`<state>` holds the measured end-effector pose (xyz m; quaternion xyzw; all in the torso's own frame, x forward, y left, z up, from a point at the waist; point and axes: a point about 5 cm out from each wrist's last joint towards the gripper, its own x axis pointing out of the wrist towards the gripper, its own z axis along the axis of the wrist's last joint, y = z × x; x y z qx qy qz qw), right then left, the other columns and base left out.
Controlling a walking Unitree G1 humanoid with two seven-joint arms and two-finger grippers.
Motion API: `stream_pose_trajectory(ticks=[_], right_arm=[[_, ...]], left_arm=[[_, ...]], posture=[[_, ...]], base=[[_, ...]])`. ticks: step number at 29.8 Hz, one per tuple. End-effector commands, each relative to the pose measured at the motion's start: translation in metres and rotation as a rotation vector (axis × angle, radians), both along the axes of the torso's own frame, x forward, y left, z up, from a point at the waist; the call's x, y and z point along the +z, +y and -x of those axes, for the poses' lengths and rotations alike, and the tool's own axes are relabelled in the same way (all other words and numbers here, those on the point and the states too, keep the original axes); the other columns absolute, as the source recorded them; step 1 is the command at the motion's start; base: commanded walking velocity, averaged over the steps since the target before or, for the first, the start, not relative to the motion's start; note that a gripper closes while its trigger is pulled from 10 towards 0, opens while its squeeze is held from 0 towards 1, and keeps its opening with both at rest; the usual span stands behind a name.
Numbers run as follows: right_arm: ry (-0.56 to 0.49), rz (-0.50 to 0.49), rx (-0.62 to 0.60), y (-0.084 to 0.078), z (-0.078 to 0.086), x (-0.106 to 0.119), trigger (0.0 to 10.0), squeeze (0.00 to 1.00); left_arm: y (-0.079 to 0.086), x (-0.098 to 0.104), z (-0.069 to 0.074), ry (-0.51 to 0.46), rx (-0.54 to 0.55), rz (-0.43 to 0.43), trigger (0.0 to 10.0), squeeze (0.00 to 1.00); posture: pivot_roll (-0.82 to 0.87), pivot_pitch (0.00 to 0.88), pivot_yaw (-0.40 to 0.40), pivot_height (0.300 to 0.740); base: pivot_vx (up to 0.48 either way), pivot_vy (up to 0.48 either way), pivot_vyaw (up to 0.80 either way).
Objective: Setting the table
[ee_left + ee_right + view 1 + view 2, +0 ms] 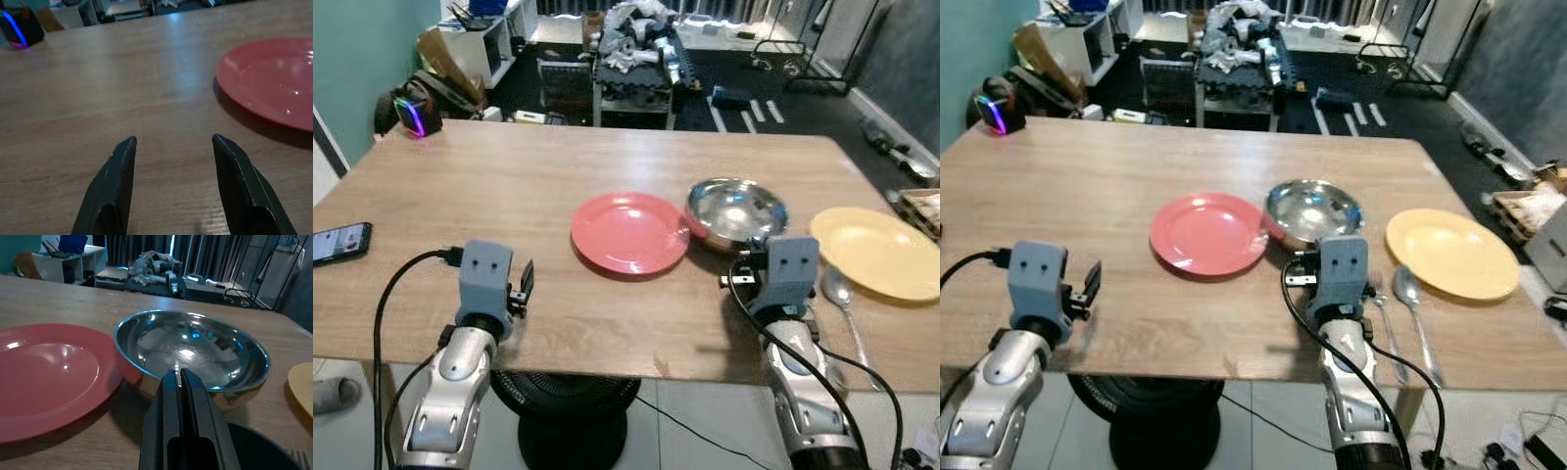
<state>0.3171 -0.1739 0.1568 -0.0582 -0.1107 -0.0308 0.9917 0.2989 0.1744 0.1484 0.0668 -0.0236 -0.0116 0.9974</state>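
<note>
Right tool (180,377) fingers pressed together before bowl (195,350).

The table (509,186) is light brown wood grain, and on it sit a coral-red plate (630,232), a shiny silver bowl (736,211) that mirrors blue-white glints, a pale yellow plate (879,252) and a silver spoon (1407,291). Both arms are silver with blue-grey wrist blocks, and the fingers (113,191) of the left gripper (173,143) and those of the right gripper (180,377) are black. At the far corner a dark object, possibly a speaker (415,113), glows with a rainbow ring, and a black phone (337,242) shows a lit screen.
</note>
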Motion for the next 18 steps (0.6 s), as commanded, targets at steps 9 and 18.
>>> stream_pose_trajectory(ticks=[9, 18], right_arm=[[0.006, 0.008, 0.068, 0.009, 0.005, -0.002, 10.0, 0.0], [-0.003, -0.002, 0.19, 0.032, 0.012, 0.0, 10.0, 0.0]], left_arm=[[0.001, -0.004, 0.0, 0.032, -0.015, -0.018, 10.0, 0.0], [0.024, 0.004, -0.007, 0.027, 0.017, -0.065, 10.0, 0.0]], posture=[[0.02, 0.0, 0.069, 0.74], [0.02, 0.0, 0.062, 0.74]], base=[[0.0, 0.0, 0.0], [0.0, 0.0, 0.0]])
